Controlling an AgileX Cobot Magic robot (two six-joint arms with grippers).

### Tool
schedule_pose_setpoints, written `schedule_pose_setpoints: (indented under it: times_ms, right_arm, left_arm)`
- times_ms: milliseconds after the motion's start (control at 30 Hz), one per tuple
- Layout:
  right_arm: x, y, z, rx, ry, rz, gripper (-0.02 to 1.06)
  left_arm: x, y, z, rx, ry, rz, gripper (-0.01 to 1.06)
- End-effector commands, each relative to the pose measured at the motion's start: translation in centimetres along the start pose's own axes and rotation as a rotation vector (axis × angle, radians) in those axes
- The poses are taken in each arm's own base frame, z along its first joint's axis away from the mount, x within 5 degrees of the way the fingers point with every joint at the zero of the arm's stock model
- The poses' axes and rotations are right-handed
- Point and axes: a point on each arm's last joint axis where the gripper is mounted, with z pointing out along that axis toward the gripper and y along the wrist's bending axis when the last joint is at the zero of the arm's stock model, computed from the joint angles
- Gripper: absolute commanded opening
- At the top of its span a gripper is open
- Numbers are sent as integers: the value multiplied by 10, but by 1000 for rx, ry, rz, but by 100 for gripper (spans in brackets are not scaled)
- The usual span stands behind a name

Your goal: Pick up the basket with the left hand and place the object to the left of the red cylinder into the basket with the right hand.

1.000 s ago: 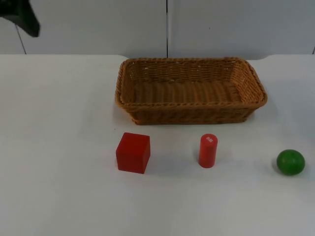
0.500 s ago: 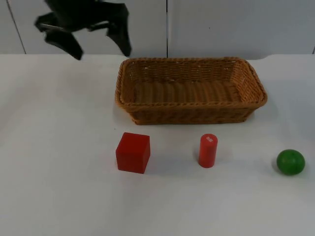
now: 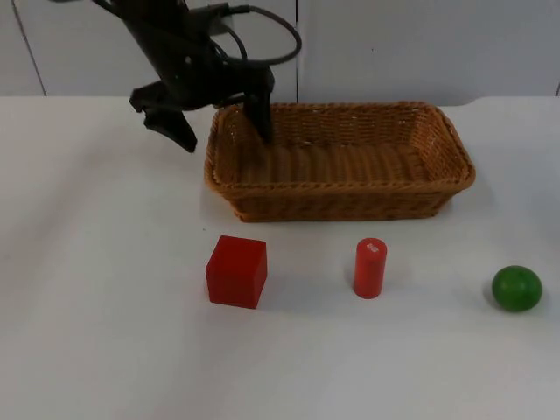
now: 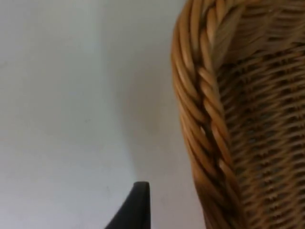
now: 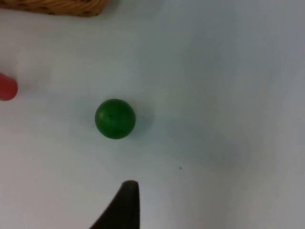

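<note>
The left pincer (image 3: 220, 131) hangs spread wide astride the left rim of the wicker basket (image 3: 339, 161), at the far side of the white surface (image 3: 105, 332). The red cube (image 3: 236, 271) sits nearer, left of the red cylinder (image 3: 369, 268).

- The basket (image 3: 339, 162) stands at the far middle of the table (image 3: 96, 306), near the partition wall (image 3: 420, 48).
- The cube (image 3: 236, 271) lies in front of the basket's left end.
- The cylinder (image 3: 370, 268) stands upright to the right of the cube, apart from it, also in front of the basket.
- The ball (image 3: 516, 288) lies further right, well apart from the cylinder.
- The left gripper (image 3: 223, 122) straddles the basket's left rim, one finger inside and one outside.
</note>
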Motion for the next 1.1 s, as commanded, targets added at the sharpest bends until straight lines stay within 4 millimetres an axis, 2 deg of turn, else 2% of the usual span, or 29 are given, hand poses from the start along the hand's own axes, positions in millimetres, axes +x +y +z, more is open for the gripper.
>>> schedule_pose_setpoints:
  times_ms: [0,67,133,167,300,400,467,500,533,600,667,700,800,933,1067]
  right_arm:
    - [-1,-2,0,6,-9,5,105]
    - [-1,-2,0,6,-9,5,105]
    - [-1,-2,0,6,-9,5,105]
    - [-1,-2,0,6,-9,5,105]
    - [-1,-2,0,6,-9,5,105]
    - [-1,-2,0,6,-9,5,105]
    - [-1,-2,0,6,-9,5,105]
    - [-1,-2,0,6,-9,5,105]
    - [-1,-2,0,6,-9,5,105]
    - [-1,-2,0,6,-9,5,105]
    - [-1,-2,0,6,-9,5,105]
    - [-1,-2,0,6,-9,5,105]
    - [-1,-2,0,6,-9,5,105]
    - [-1,-2,0,6,-9,5,105]
    - [-1,-2,0,6,-9,5,105]
  left_arm:
    - [-1,-4,7,15,-7,-8,96]
    - [2,-1,18,12,5,-13,94]
    - [3,0,22,13,10,-16,87]
    - [3,0,22,13,10,-16,87]
    - [6,2,30,15,35,-23,70]
    - [7,3,33,18,42,-27,65]
    - [7,3,33,23,42,-30,60]
    - [7,2,33,24,42,-31,53]
    - [7,2,33,24,42,-31,53]
    - [7,2,33,24,43,-31,41]
    - [7,2,33,24,43,-31,24]
    - [7,2,33,24,43,-31,24]
    - [7,1,32,33,37,-36,-1]
    - [4,-3,32,92,18,-76,0]
    - [-3,-15,20,199,-41,-140,0]
